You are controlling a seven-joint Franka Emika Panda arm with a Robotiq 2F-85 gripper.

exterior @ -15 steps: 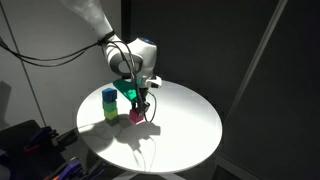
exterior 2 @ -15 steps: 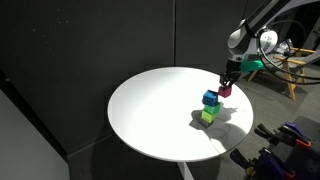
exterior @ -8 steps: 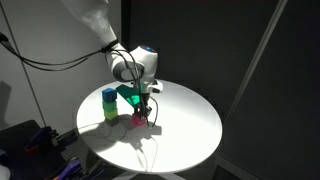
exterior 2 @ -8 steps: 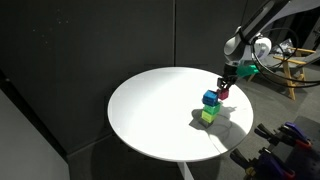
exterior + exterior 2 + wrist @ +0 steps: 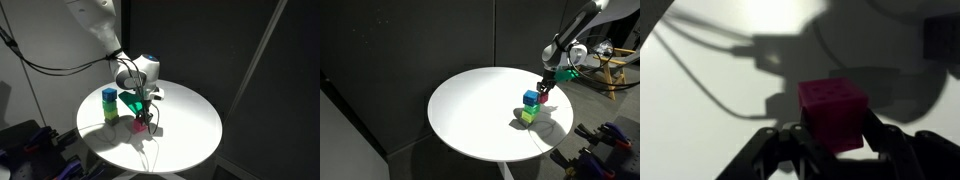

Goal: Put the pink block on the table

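Hand (image 5: 837, 141) pinches the pink block (image 5: 830, 108), a small magenta cube, over the table (image 5: 710, 120).

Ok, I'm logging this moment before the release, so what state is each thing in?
pink block: gripped, upright, low over the table; contact unclear.
gripper: shut on the pink block.
blue cube: stacked on the green cube.
green cube: on the yellow cube, under the blue cube.
table: bears the stack.
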